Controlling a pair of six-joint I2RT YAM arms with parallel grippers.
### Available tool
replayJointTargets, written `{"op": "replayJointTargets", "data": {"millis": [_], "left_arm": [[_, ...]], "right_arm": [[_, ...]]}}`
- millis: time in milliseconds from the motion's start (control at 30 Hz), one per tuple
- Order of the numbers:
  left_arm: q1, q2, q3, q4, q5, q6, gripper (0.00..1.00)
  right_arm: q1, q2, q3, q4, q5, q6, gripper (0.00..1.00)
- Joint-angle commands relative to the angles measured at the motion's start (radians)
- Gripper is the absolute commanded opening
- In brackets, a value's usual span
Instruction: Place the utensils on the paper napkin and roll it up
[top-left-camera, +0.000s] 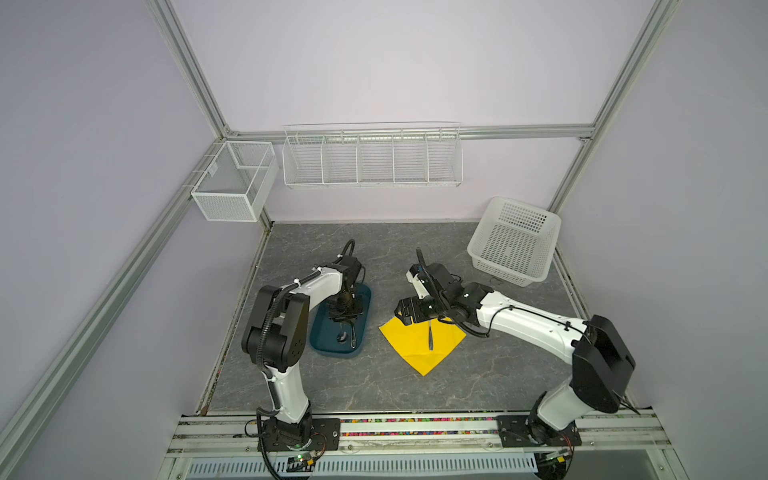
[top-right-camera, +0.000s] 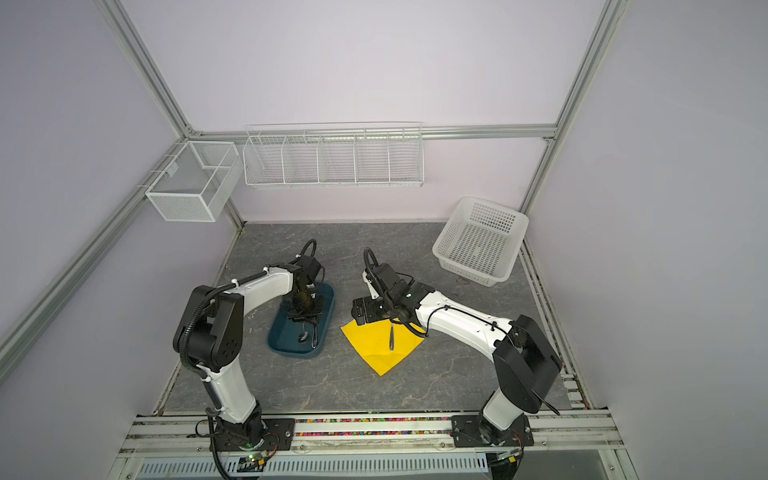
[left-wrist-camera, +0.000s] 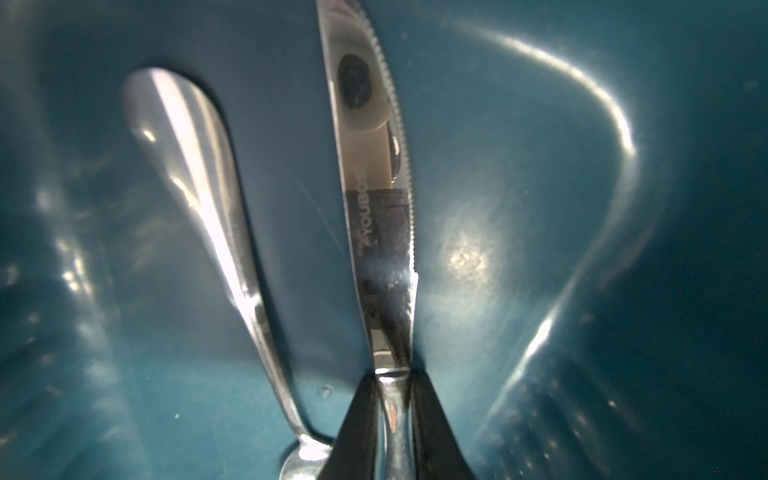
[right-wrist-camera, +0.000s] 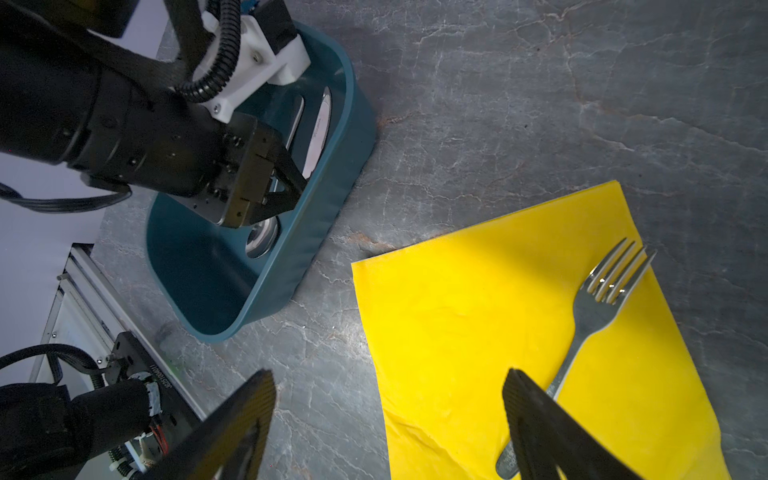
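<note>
The yellow paper napkin (top-left-camera: 415, 349) (right-wrist-camera: 457, 311) lies flat on the grey tabletop. A silver fork (top-left-camera: 430, 337) (right-wrist-camera: 598, 307) rests on it. My right gripper (top-left-camera: 402, 313) (right-wrist-camera: 388, 374) hovers open over the napkin's far left corner, holding nothing. In the dark teal tray (top-left-camera: 320, 345) (left-wrist-camera: 582, 249), my left gripper (top-left-camera: 343, 322) (left-wrist-camera: 392, 376) is shut on the knife (left-wrist-camera: 374, 208) (right-wrist-camera: 321, 124) where blade meets handle. The spoon (left-wrist-camera: 199, 174) (right-wrist-camera: 261, 239) lies beside the knife on the tray floor, its bowl near my fingers.
A white perforated basket (top-left-camera: 515, 241) stands at the back right of the table. Two white wire racks (top-left-camera: 372, 158) hang on the back wall and left corner. The tray's raised wall (right-wrist-camera: 328, 199) surrounds my left gripper.
</note>
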Motion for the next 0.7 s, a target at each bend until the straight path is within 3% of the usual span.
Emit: {"op": "replayJointTargets", "data": {"millis": [0, 467, 667], "left_arm": [[-0.006, 0.098, -0.05, 0.034, 0.02, 0.006, 0.17], [-0.005, 0.114, -0.025, 0.007, -0.016, 0.001, 0.15], [-0.006, 0.135, -0.028, 0.01, -0.012, -0.014, 0.19]], "right_arm": [[0.006, -0.028, -0.006, -0.01, 0.021, -0.005, 0.89], [0.012, 0.033, -0.01, 0.053, -0.043, 0.047, 0.89], [0.012, 0.05, 0.009, 0.043, -0.048, 0.034, 0.89]]}}
